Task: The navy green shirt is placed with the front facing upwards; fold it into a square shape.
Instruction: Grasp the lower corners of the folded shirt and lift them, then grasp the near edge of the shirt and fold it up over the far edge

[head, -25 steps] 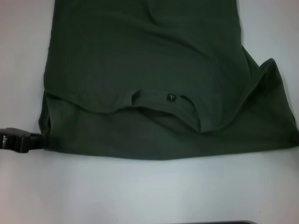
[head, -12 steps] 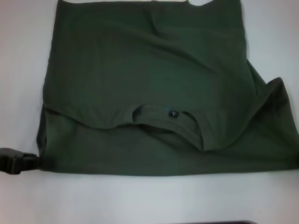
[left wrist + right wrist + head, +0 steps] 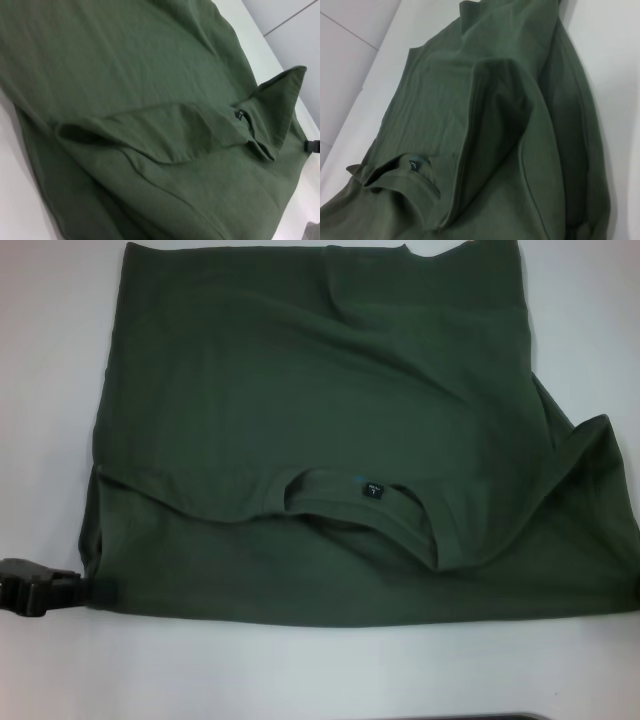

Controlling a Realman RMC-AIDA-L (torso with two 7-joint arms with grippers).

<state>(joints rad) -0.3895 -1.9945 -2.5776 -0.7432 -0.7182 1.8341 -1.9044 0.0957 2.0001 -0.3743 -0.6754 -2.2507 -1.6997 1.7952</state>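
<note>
On the white table the navy green shirt covers most of the head view, folded over itself, back side up with no lettering showing. The table shows bare along the shirt's near edge and on both sides. A raised fold of cloth stands up at the shirt's right side. The ribbed collar lies near the shirt's near edge, its opening turned up, with a small dark neck label just inside it. The left gripper sits at the shirt's near left corner, its fingers closed on the hem. At the shirt's near right edge a dark speck may be the right gripper; its fingers cannot be judged.
</note>
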